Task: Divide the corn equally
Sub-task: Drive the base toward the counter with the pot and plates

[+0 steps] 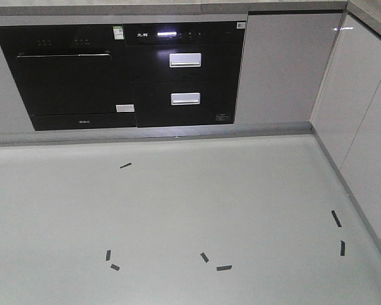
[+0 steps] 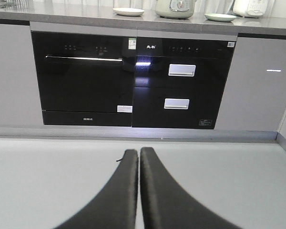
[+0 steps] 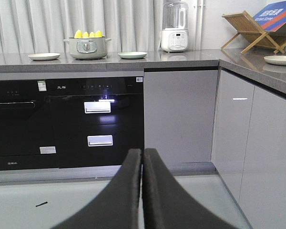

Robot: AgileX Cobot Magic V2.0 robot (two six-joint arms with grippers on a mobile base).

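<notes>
1. Left tool [image 2: 138,152] has its two dark fingers pressed together with nothing between them. The right tool [image 3: 142,152] is closed and empty in the same way. Both are held at about counter height, facing the cabinets.
2. Corn [image 3: 88,34] shows only in the right wrist view, as yellow ends standing up out of a grey pot [image 3: 87,47] on the counter [image 3: 190,56]. It sits at about 11 o'clock from the right tool and well apart from it. The number of cobs looks to be about four.
3. A pale plate [image 3: 44,56] sits at the pot's 9 o'clock and a second plate [image 3: 132,55] at its 3 o'clock. Both look bare.
4. Each cob is probably stiff, fairly weighty and round enough to roll. The kernel rows give some bite, though they may be wet and slick.
5. Only the upright ends are exposed, so the likely hold is across one end, squeezing firmly. Lift straight up to clear the rim.
</notes>
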